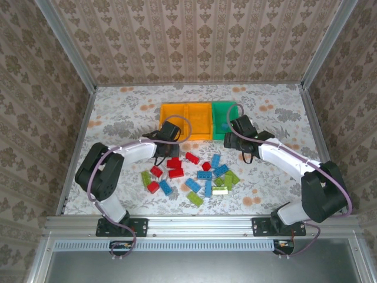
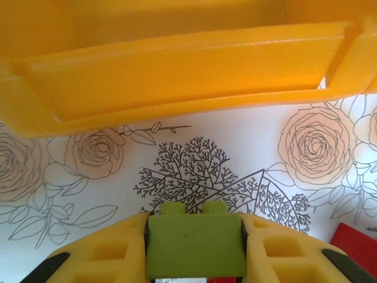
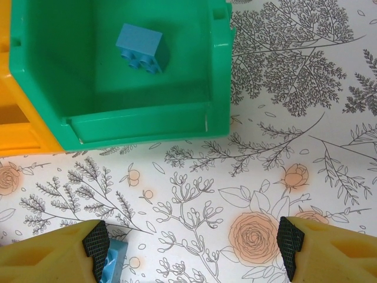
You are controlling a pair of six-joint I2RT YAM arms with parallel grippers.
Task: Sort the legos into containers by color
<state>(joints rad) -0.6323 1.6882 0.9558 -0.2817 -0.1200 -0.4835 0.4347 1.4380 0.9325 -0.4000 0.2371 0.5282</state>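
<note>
**Lime brick in the pinch; lift and drop come next**

The left gripper [image 2: 195,231] is closed on a small lime green studded plastic brick [image 2: 195,250]. In the left wrist view the brick sits square between the two yellow fingers [image 2: 106,256], studs pointing forward, low over the flowered table cover [image 2: 247,147]. Whether it touches the cover I cannot tell. Just ahead rises the near wall of an orange rectangular plastic bin [image 2: 188,76]. A red brick [image 2: 356,247] lies at the lower corner.

The right gripper [image 3: 194,247] stands open and holds nothing. It hovers over the cover just short of the green rectangular plastic bin [image 3: 147,127], where a single blue brick [image 3: 140,46] lies on the floor. Another blue brick [image 3: 113,259] shows beside one of its fingers.

From above, the three bins stand in a row on the far side, with a second orange bin [image 1: 201,105] between the first and the green one. The loose pile of red, blue and lime bricks [image 1: 194,174] lies between the arms, on the near side of the bins.

The sorting looks barely begun, with nearly every brick on the table. The step in hand is the pick of the lime brick. Next it must rise above the orange rim, travel forward over the bin's opening, and be released. As blue has gone to the green bin, lime likely belongs in one orange bin and red in the other. Which is which, the pictures do not settle.
</note>
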